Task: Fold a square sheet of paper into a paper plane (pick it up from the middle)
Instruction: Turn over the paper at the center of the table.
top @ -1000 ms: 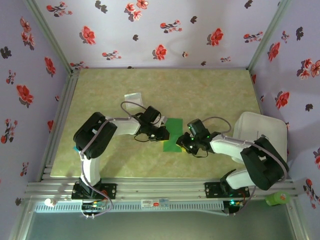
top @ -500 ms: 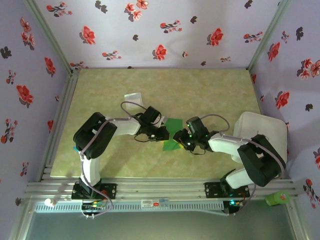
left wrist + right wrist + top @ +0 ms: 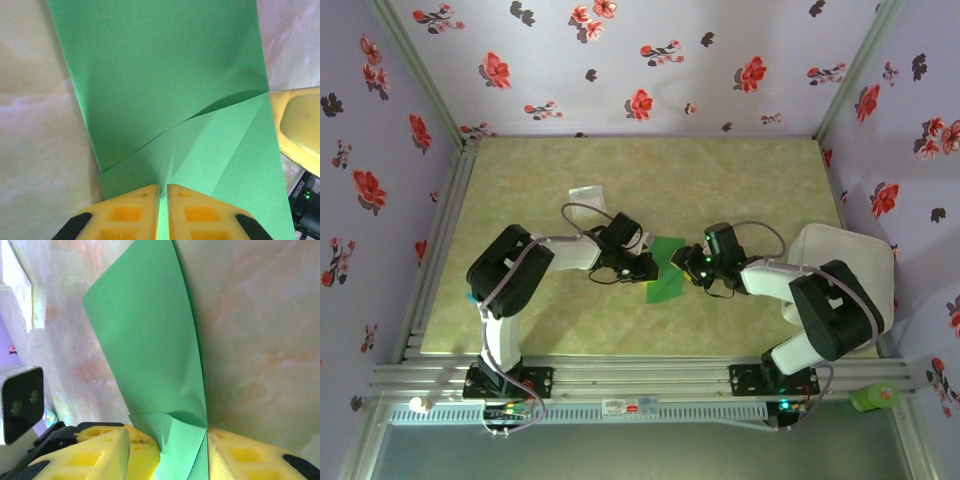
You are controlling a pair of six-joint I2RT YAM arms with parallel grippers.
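While L claw [image 3: 162,190] pinches sheet [image 3: 160,75] tight at its near edge, R claw [image 3: 182,437] sits half-open astride a folded corner, gripping nothing; sheet runs lengthwise ahead of both.

The square sheet of paper [image 3: 667,285] lies mid-counter [image 3: 740,180], with the left pincer [image 3: 648,268] on its left edge and the right pincer [image 3: 686,262] at its right; a small packet [image 3: 587,194] sits behind, leftward

Right fingers [image 3: 100,452] shifted farther back; square sheet of paper [image 3: 663,288] buckled.
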